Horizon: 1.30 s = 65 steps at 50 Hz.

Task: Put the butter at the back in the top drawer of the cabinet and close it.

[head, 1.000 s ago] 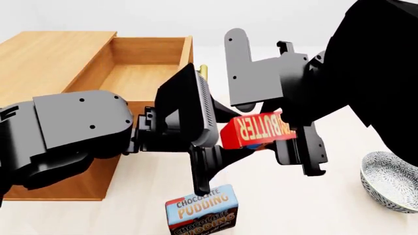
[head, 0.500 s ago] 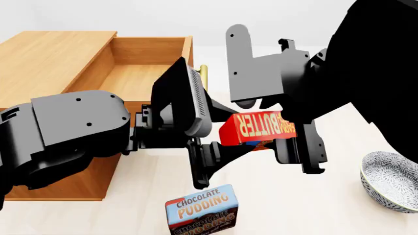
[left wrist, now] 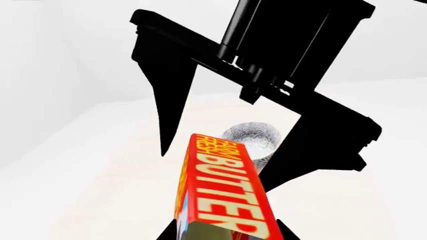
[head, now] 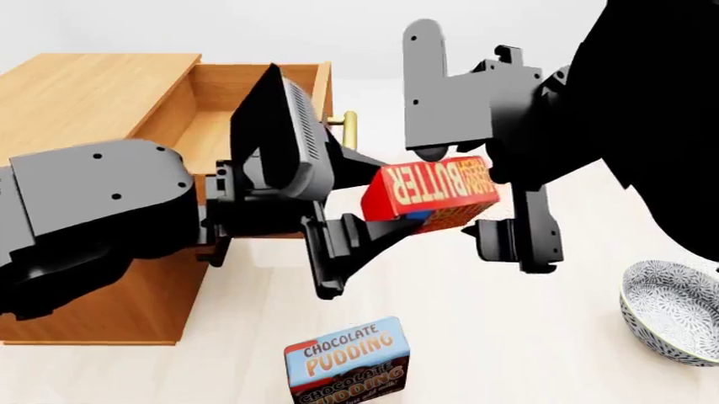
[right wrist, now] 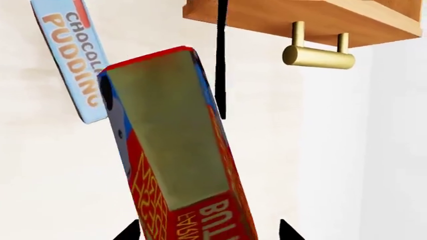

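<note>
Red and orange, the butter (head: 430, 195) is held up in the air between the two grippers, just in front of the pulled-out top drawer (head: 252, 118) of the wooden cabinet (head: 84, 105). The right gripper (head: 477, 198) is open around the butter. The left gripper (head: 332, 215) is closed on the carton. A brass handle (right wrist: 318, 56) is seen near the butter. A pudding box (head: 346, 360) and a patterned bowl (head: 671, 310) are set on the pale table (head: 506, 337).
</note>
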### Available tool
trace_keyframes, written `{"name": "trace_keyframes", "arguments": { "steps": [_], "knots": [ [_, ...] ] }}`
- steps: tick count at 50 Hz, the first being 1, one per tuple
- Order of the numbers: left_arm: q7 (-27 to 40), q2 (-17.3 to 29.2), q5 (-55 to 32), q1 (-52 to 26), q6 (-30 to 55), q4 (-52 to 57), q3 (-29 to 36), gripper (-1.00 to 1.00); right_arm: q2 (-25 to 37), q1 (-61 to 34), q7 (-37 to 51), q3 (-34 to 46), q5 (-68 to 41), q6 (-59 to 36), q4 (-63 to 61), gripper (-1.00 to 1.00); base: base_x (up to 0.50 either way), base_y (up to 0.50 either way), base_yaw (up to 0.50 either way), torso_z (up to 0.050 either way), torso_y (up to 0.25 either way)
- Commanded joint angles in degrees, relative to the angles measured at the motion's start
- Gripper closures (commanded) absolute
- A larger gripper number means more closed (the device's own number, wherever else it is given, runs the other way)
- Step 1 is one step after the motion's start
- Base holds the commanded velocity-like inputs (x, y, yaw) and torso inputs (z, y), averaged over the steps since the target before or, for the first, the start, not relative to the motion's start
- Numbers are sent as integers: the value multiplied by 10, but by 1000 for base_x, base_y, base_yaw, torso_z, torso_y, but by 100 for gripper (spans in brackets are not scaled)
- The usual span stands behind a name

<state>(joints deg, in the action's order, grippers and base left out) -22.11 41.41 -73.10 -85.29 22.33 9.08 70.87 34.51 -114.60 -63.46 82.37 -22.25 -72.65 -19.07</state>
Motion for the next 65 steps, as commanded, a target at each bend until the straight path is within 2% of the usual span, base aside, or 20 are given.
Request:
{"name": "trace_keyframes", "arguments": {
  "steps": [1,17,23,25,28,32,36,40,47,51,55,65],
  "knots": [
    [13,18,-24,-18,6,-2,-31,100,9,0,-1,12,8,3,13,-100,0,0,0,0,0],
    [28,47,-29,-29,21,8,-37,100,55,-8,-2,17,18,12,48,-100,0,0,0,0,1],
    [37,55,-39,-31,23,7,-44,100,85,-1,17,-11,14,9,61,-100,0,0,0,2,2],
    [50,58,-51,-32,23,4,-50,100,91,17,52,-39,16,5,70,-100,0,0,0,0,0],
    [70,64,-60,-33,25,10,-56,100,97,62,117,-95,11,-4,79,-100,0,0,0,0,3],
    [101,77,-78,-34,26,21,-67,100,73,143,248,-199,17,-50,126,-100,0,0,0,0,0],
    [136,91,-96,-38,34,29,-74,100,43,260,404,-402,15,-92,118,-100,0,0,0,0,0],
    [168,102,-113,-44,44,35,-80,100,19,385,497,-579,9,-100,67,-100,0,0,0,0,3],
    [215,96,-137,-60,50,-5,-94,100,-28,602,611,-794,27,-31,-72,-100,0,0,0,1,1],
    [238,79,-139,-71,53,-46,-97,100,-59,723,650,-869,42,48,-148,-100,0,0,0,0,0],
    [255,58,-134,-87,59,-99,-98,100,-78,799,666,-911,49,96,-204,-100,0,0,0,0,3],
    [239,-24,-98,-119,73,-275,-76,100,-89,870,667,-947,50,146,-240,-100,0,0,0,1,1]
  ]
}}
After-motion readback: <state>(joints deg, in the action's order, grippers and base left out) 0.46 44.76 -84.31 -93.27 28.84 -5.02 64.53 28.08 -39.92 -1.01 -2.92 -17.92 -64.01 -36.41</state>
